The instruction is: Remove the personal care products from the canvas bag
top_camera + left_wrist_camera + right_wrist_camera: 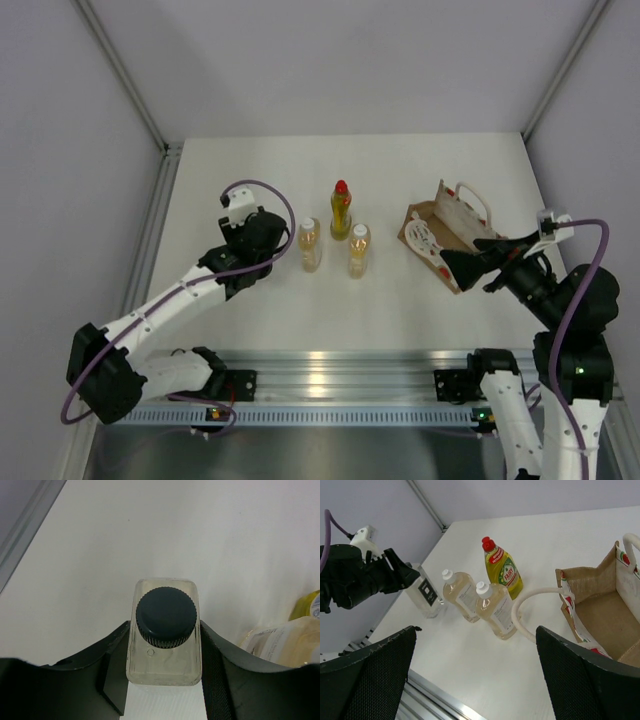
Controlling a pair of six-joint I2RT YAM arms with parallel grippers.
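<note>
My left gripper (165, 632) is shut on a clear bottle with a dark grey cap (165, 616), one finger on each flat side. In the right wrist view this clear bottle (426, 596) is held a little above the table, left of the others, and the left gripper (402, 575) is at its top. Two amber bottles with white caps (311, 243) (358, 250) and a yellow bottle with a red cap (341, 208) stand at mid-table. The canvas bag (440, 232) is tipped at the right, and the inside that shows is empty. My right gripper (462, 263) is open beside it.
A white rope handle (530, 605) of the bag loops out onto the table toward the nearer amber bottle (496, 611). An aluminium rail (330, 365) runs along the near table edge. Grey walls with metal posts close the left, right and back sides.
</note>
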